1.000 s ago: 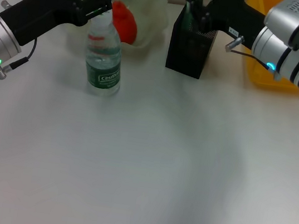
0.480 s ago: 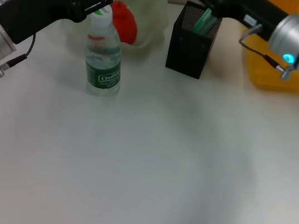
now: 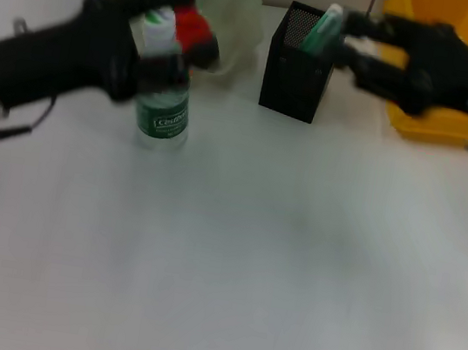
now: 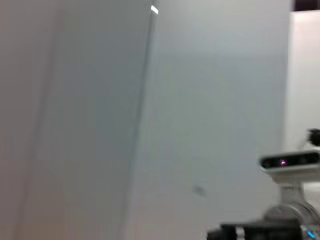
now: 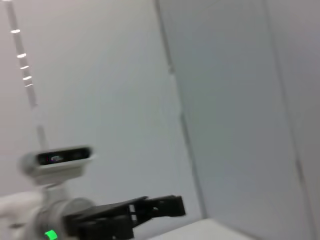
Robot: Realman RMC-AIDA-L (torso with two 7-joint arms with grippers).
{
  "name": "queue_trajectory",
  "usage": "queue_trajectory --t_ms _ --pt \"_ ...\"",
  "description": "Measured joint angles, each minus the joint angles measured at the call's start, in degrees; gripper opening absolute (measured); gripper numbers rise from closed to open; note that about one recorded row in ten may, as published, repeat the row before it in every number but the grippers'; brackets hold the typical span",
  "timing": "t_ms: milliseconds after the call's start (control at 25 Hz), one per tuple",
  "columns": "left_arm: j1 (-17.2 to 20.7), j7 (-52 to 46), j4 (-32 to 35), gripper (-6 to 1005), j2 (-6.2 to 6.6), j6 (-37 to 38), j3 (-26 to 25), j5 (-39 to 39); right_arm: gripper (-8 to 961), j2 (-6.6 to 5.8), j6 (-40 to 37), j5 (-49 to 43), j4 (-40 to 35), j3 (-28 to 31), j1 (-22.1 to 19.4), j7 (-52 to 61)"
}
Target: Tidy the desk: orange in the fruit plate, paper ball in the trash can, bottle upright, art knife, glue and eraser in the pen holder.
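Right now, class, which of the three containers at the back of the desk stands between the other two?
The black mesh pen holder: the pale fruit plate lies on its left, the yellow trash can on its right.

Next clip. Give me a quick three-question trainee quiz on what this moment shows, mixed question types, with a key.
1. True or false: the bottle lies on its side.
2. Which container holds the green-capped item? A) fruit plate B) pen holder C) yellow bin
3. Fill in: the right gripper is beside the ____.

Key
1. False; it stands upright, with the left gripper by its cap.
2. B, the pen holder, not the fruit plate or yellow bin.
3. Pen holder.
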Motion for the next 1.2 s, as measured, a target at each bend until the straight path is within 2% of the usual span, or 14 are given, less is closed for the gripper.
queue_trajectory --t_ms 80,200,360,600,760,1040,1200 --pt "0.3 -1.8 0.5 795 -0.08 2.2 -0.1 3.5 525 0.02 -6.2 -3.3 0.0 5.3 -1.0 0.3" --pt "0.7 -2.1 0.7 795 -0.96 3.5 0.2 5.7 524 0.37 -12.3 -4.7 0.0 10.1 -3.0 -0.7" --pt "0.8 -2.1 0.6 795 -2.05 3.7 0.0 7.3 522 1.34 -16.1 -4.8 -0.2 12.1 -5.3 -5.7" --pt "0.0 -2.1 0.3 795 -2.68 3.0 0.5 7.7 519 2.63 -16.0 -7.5 2.7 12.2 -5.9 -12.4" --pt "0.0 -2.1 0.2 795 -3.13 2.7 0.3 8.4 519 2.75 -15.8 -9.4 2.9 12.3 -5.6 -12.8" --pt "0.1 -2.2 0.1 795 -3.16 2.7 -0.1 8.9 519 2.91 -15.1 -9.6 2.8 12.0 -5.6 -14.6" --pt "1.5 -2.8 0.4 795 -2.84 3.2 -0.1 9.0 519 3.52 -14.2 -9.7 2.8 12.2 -5.2 -16.2"
